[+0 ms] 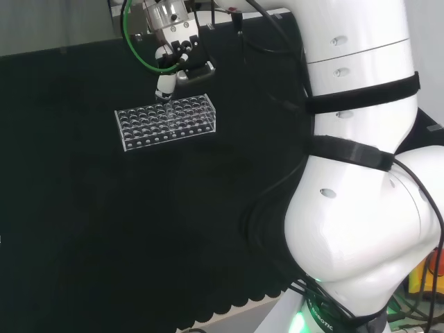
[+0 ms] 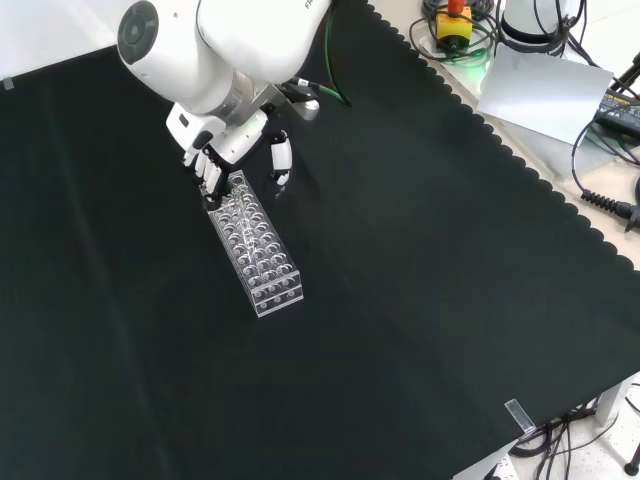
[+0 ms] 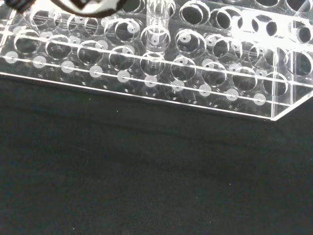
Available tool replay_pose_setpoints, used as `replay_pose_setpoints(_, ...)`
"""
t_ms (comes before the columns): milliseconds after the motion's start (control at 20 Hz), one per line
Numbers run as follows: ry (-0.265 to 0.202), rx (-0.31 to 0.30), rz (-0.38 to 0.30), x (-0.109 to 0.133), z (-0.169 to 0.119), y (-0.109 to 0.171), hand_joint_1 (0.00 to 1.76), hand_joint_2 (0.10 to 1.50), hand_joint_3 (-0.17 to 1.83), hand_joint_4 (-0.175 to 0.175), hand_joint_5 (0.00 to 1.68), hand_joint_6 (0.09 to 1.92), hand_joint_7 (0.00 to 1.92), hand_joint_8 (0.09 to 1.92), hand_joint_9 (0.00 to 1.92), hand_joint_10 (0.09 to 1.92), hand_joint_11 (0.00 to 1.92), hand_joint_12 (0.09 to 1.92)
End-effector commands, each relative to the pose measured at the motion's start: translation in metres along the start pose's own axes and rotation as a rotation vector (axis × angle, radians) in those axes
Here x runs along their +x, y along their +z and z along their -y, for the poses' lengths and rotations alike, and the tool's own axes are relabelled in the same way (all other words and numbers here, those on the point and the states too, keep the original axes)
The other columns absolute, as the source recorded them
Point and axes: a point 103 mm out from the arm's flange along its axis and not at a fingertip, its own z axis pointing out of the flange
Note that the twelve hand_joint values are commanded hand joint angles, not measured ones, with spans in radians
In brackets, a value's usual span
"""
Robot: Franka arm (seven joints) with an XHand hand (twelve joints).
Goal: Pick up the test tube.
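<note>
Here the test tube [image 3: 157, 24] is a clear, thin glass cylinder standing upright in a hole of the clear rack [image 3: 146, 68], plain in the wrist view though its top is cut off. In the head view the rack [image 1: 166, 123] lies far left on the black cloth [image 1: 139, 229], the hand [image 1: 173, 69] just above it, fingertips pointing down at the tube; whether they pinch it I cannot tell. In the front view the hand [image 2: 232, 148] hides the rack's far end [image 2: 258, 250], and the tube is hard to make out.
</note>
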Motion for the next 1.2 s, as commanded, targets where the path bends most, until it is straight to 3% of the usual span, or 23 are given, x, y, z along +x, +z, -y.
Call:
replay_pose_setpoints(50,0.007,-0.011,0.027,0.005,-0.004,0.0,0.87,0.69,0.62,-0.133,0.56,0.51,0.85,0.87,0.69,0.77,0.31,1.47)
replay_pose_setpoints(200,0.005,-0.016,0.018,0.006,-0.005,-0.001,0.88,0.68,0.64,-0.136,0.57,0.66,0.92,0.87,0.78,0.74,0.36,1.46)
replay_pose_setpoints(400,0.01,-0.015,0.021,0.008,-0.007,-0.002,0.89,0.67,0.65,-0.135,0.58,0.71,0.96,0.85,0.84,0.73,0.39,1.45)
replay_pose_setpoints(1000,0.002,-0.045,-0.041,0.021,-0.024,0.002,0.99,0.64,0.7,-0.156,0.75,0.73,1.24,0.69,1.1,0.6,0.56,1.36)
replay_pose_setpoints(1200,0.035,-0.101,-0.105,0.019,-0.028,0.004,1.07,0.62,0.73,-0.173,0.9,0.69,1.41,0.61,1.29,0.56,0.79,1.27)
